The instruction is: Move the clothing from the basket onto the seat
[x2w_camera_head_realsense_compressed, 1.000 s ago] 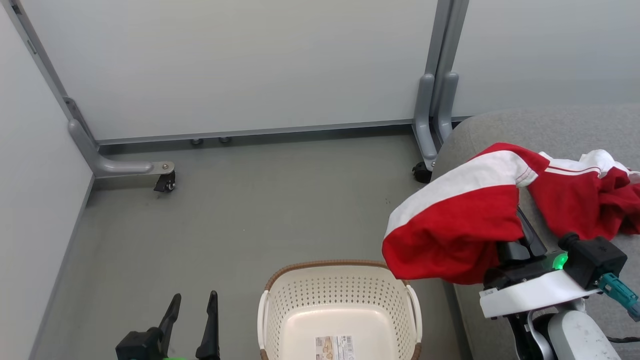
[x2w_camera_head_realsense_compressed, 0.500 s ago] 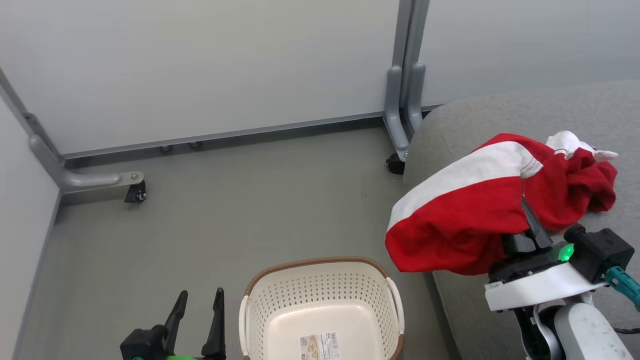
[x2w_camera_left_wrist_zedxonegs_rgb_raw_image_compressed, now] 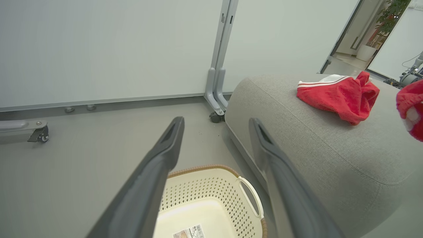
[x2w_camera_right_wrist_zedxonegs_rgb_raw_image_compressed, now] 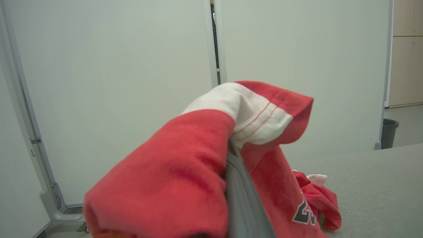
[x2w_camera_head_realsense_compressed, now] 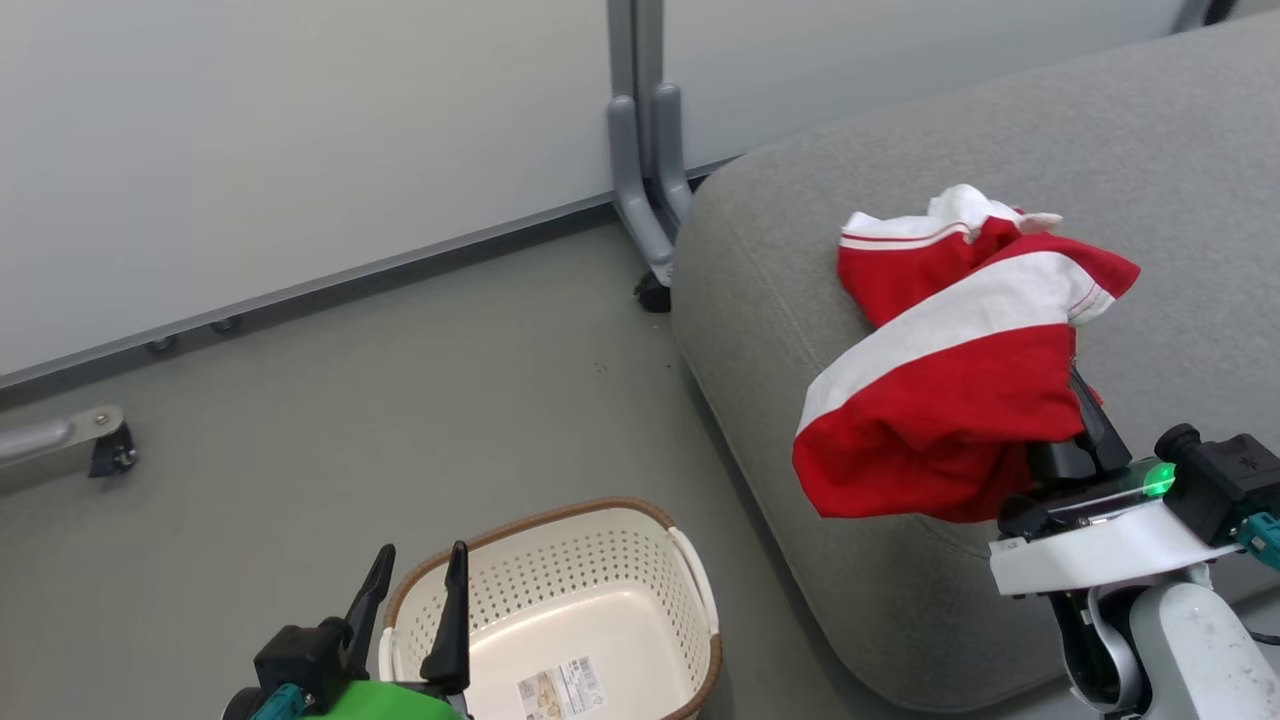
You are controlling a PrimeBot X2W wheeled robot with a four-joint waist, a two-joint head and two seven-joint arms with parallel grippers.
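Right gripper above seat, fingers upward, pinching red garment

Pale grey-white partition panels close off the space. They join at a grey metal post whose curved feet end at a black caster. A second foot lies at the left. The floor is smooth matt grey. Beyond the panels, the left wrist view shows a potted plant. The right wrist view shows a dark bin near light wooden panelling. The light is soft and even.
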